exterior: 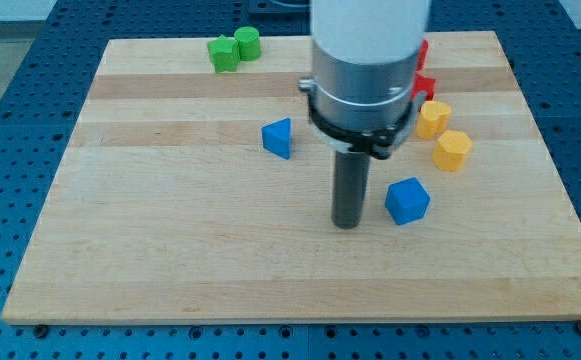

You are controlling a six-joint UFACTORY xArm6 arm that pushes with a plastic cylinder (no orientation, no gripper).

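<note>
My tip (347, 224) rests on the wooden board (170, 260) just left of the blue cube (407, 200), a narrow gap showing between them; the rod has no fingers, so nothing is pinched. A blue triangular block (278, 137) lies toward the view's upper left of the tip. Two yellow blocks (433, 118) (453, 150) and partly hidden red blocks (425, 85) sit at right, two green blocks (223, 53) (247, 42) at the top; no legible writing appears.

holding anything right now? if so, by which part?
Nothing is held. My tip rests on the wooden board, just left of the blue cube in the view, with a small gap showing between them.
</note>
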